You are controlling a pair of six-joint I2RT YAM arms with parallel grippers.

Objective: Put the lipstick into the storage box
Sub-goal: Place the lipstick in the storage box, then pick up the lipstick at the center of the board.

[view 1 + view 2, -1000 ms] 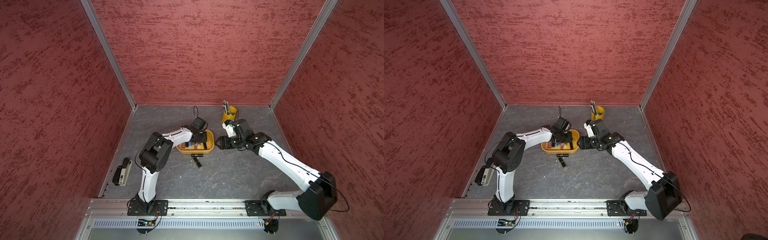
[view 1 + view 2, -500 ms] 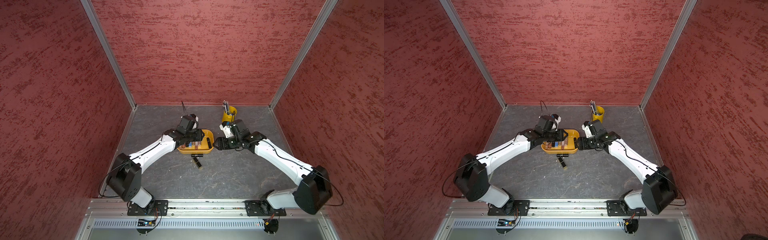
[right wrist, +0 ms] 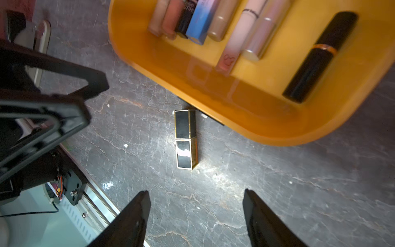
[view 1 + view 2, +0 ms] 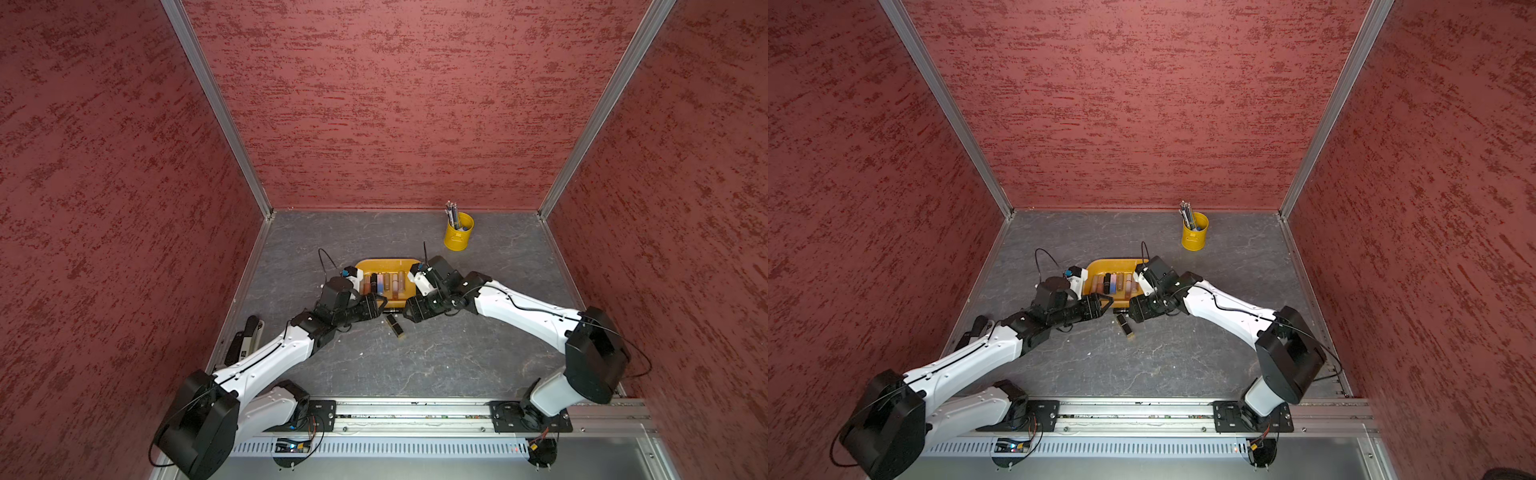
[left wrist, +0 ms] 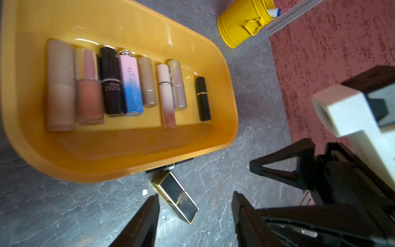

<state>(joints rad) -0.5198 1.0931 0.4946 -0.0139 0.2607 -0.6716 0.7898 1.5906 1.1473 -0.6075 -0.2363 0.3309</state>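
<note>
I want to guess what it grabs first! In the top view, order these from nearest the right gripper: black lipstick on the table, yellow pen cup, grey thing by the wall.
1. black lipstick: lying just beside the right gripper.
2. yellow pen cup: farther off, toward the back.
3. grey thing: farthest, way over on the left side.

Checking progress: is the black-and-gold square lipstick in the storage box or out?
Out. The black-and-gold lipstick lies flat on the table, just outside the storage box wall.
</note>
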